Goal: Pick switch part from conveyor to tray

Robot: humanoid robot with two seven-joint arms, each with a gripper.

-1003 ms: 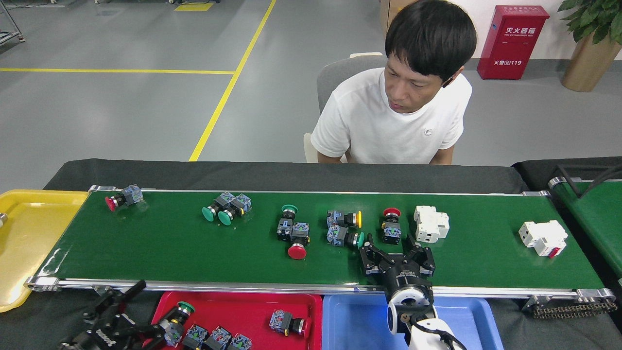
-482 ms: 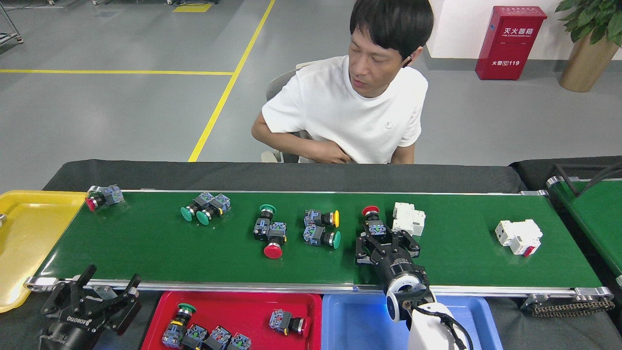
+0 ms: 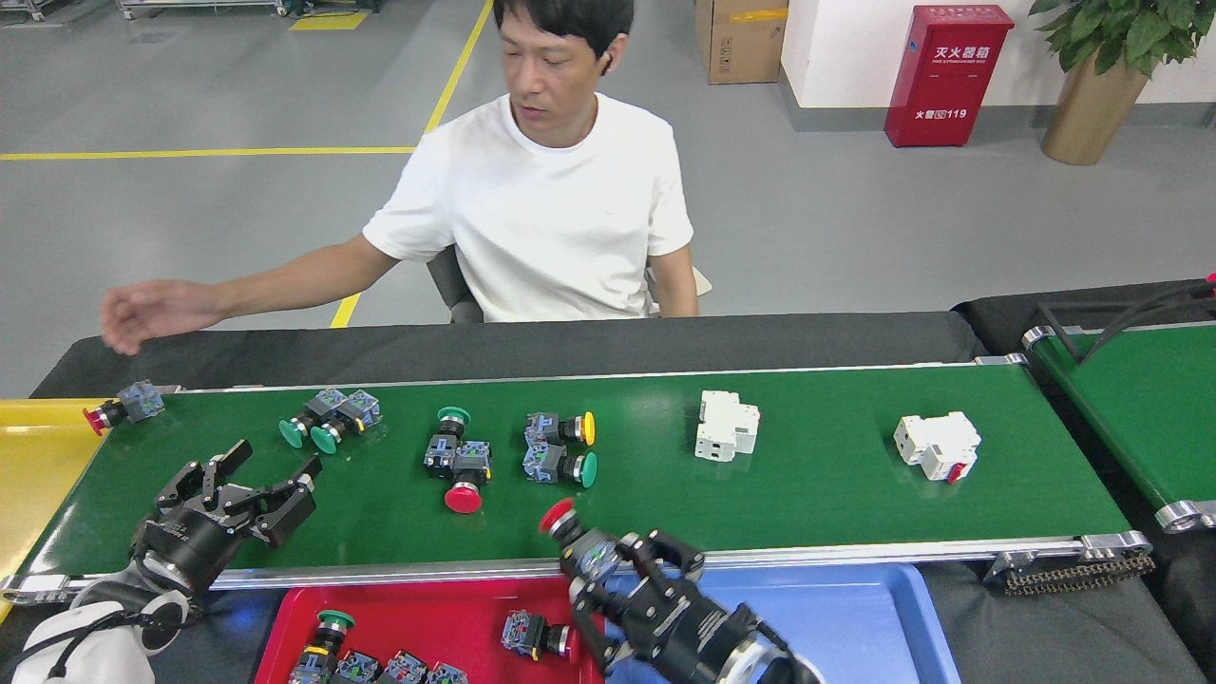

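The dark green conveyor [image 3: 817,494] carries several switch parts: a green-capped pair [image 3: 328,420], a cluster with a red cap [image 3: 458,461], a yellow and green pair [image 3: 560,446], and a red-capped one [image 3: 122,408] at the left end. My right gripper [image 3: 617,567] is shut on a red-capped switch part [image 3: 570,532], held over the near rail between the red tray [image 3: 437,608] and the blue one. Several switch parts [image 3: 532,635] lie in the red tray. Over the belt's left part my left gripper [image 3: 255,484] stands open, holding nothing.
Two white breakers [image 3: 728,426] [image 3: 939,445] lie on the belt's right half. A blue tray [image 3: 845,627] sits right of the red one, a yellow tray [image 3: 33,456] at the left end. A person [image 3: 541,209] sits behind, one hand [image 3: 142,313] stretched left. Another green belt [image 3: 1140,399] is at right.
My right gripper shut on the red-capped switch and carried it back to the near rail. My left gripper moved level over the belt. Parts drifted left; the person reached out an arm.
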